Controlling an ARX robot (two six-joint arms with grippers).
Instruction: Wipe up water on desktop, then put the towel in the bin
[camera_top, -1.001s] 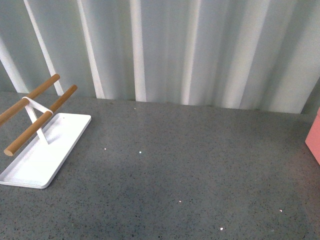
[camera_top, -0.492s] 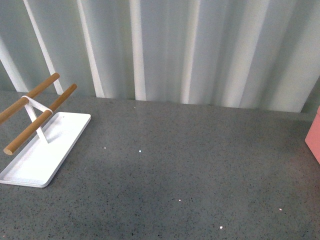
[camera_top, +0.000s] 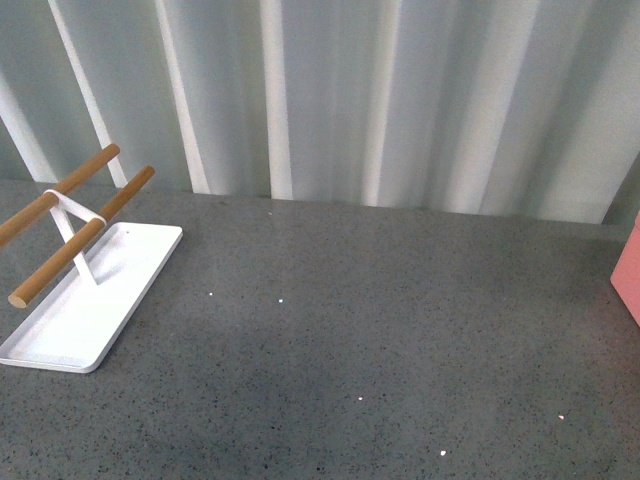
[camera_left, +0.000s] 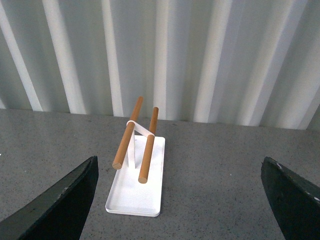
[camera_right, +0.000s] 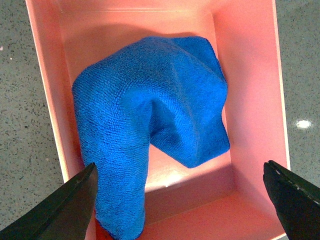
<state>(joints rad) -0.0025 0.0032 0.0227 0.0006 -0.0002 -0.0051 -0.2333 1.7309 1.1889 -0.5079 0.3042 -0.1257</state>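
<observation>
towel in the bin, both grippers spread and holding nothing

you have the right gripper (camera_right: 180, 205) hanging above the bin (camera_right: 250, 90), fingers wide apart and clear of the cloth, so it has let go. the towel (camera_right: 145, 115) lies inside the pink walls, bunched into a hump, with one long fold running up against a side wall and draped toward the rim. from the right wrist view alone you can't quite tell whether that fold hangs over the rim or only leans on it, so check it if you want the cloth fully in.

the left gripper (camera_left: 180, 200) is also spread wide and grasps nothing; it sits low over the desktop (camera_left: 225, 165), facing the white tray (camera_left: 137, 195) with its two wooden rods (camera_left: 127, 134) raised on a white stand. it looks parked there to keep out of the right arm's way.

in the front view the desktop shows no pooled water, only a few small bright specks, and neither arm is in sight. the tray stands at the far left, the bin's edge just shows at the far right, well apart, with open grey stone between. a pale ribbed wall closes the back. nothing stands between the right gripper and a straight lift away from the bin
</observation>
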